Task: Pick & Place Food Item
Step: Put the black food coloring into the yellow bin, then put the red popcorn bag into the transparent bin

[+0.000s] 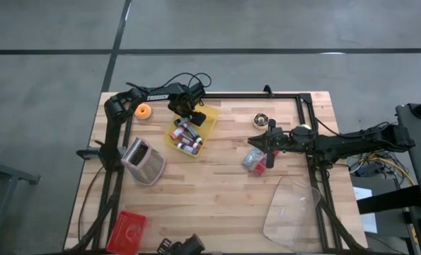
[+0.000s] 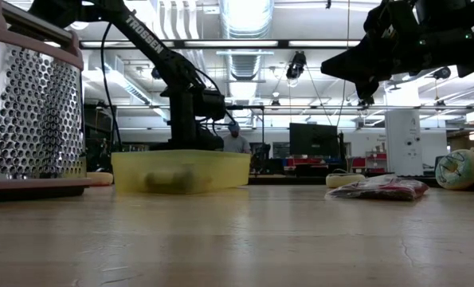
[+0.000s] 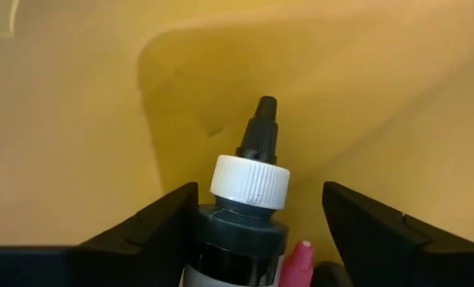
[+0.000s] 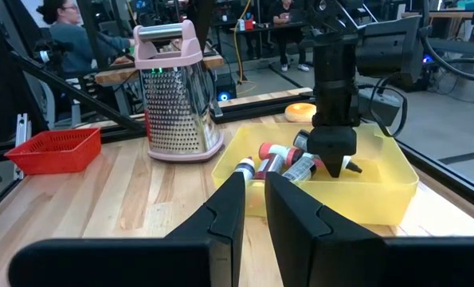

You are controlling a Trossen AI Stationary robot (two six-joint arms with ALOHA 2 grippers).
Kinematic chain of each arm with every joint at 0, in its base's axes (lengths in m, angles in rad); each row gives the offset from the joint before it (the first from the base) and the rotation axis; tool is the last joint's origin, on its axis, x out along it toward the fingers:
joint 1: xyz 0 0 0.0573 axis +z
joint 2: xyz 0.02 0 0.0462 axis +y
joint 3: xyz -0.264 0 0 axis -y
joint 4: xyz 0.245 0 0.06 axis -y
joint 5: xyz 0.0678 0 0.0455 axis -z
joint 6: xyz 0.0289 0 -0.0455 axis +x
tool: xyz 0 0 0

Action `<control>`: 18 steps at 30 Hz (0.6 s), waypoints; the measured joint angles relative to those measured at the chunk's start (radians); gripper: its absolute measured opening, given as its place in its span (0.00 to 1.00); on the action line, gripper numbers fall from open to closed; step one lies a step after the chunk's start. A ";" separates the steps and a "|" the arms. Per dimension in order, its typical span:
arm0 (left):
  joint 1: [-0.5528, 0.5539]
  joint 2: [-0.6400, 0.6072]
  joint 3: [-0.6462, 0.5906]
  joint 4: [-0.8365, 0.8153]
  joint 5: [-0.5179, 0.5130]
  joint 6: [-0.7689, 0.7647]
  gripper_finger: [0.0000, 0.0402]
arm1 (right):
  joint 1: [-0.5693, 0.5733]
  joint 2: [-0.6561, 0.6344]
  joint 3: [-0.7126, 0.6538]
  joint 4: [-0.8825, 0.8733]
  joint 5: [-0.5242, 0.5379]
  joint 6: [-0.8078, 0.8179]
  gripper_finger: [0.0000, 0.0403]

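L gripper [image 3: 256, 231] is down inside the yellow plastic bin [image 1: 209, 125], fingers spread either side of a small bottle [image 3: 244, 207] w/ ribbed white collar and black cone tip, not clamping it. Bin is a shallow translucent rectangle holding several small tubes [image 1: 187, 139] w/ red and white caps. R gripper [image 4: 252, 209], fingers nearly pressed together w/ nothing between, hovers over a crinkly red-and-clear packet [image 1: 254, 159] on the wood-plank table [image 1: 217, 191]; a perforated metal grater [image 1: 142, 160] w/ pink trim is near the bin.
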 joint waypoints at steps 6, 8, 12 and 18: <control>0.000 -0.002 0.000 0.000 0.000 0.000 0.69 | 0.000 0.000 0.000 0.000 0.000 0.000 0.12; 0.000 -0.010 0.000 0.000 0.000 0.001 0.69 | 0.000 0.000 0.000 0.000 0.000 0.000 0.12; 0.001 -0.034 0.011 -0.023 -0.012 0.004 0.69 | 0.000 0.000 0.000 0.000 0.000 0.000 0.12; -0.001 -0.057 0.069 -0.079 -0.026 0.014 0.69 | 0.000 0.000 0.000 0.000 0.000 0.000 0.12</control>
